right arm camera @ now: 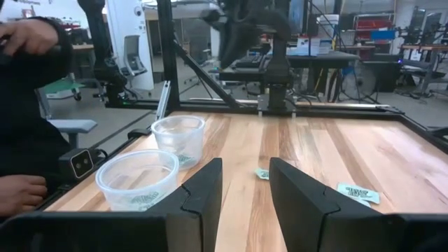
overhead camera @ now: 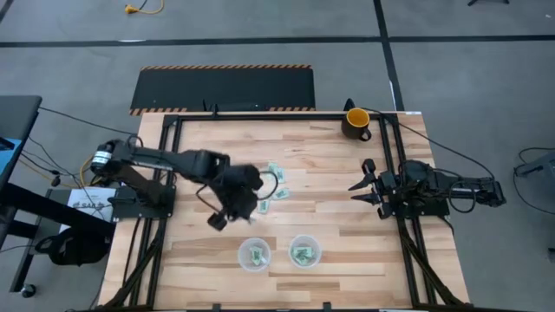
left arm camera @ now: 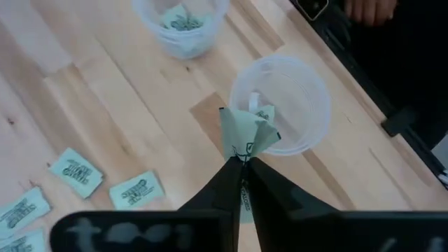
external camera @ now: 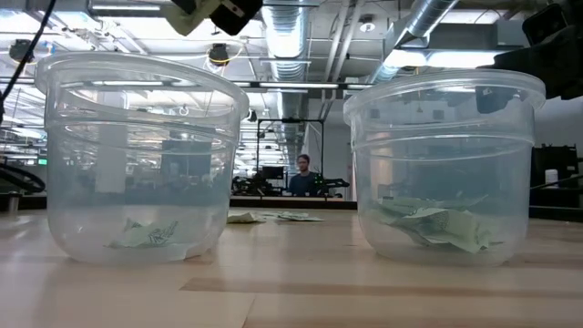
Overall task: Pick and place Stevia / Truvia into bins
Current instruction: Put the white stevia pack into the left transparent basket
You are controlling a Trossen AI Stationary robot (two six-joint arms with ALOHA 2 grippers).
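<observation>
Pinched upright between my left gripper's (left arm camera: pixel 243 162) pressed fingertips, one Stevia packet (left arm camera: pixel 246 131) points ahead toward the nearer bin (left arm camera: pixel 282 105) just beyond; my right gripper (right arm camera: pixel 245 183) waits spread, well apart.

A grey concrete floor (overhead camera: pixel 451 78) surrounds the wooden table (overhead camera: pixel 321 156), crossed by dark seam lines. Beyond the table's far edge lies a black mat (overhead camera: pixel 224 87) with orange-and-black striped borders, and a yellow cable (overhead camera: pixel 143 8) curls on the floor farther off. The low view looks into a large workshop: silver ducts (external camera: pixel 419 23) and pipes run under the ceiling, with strip lights. A person (external camera: pixel 301 173) sits far back among desks and dark frames. An office chair (right arm camera: pixel 133 56) stands beside a white pillar (right arm camera: pixel 126 35).
</observation>
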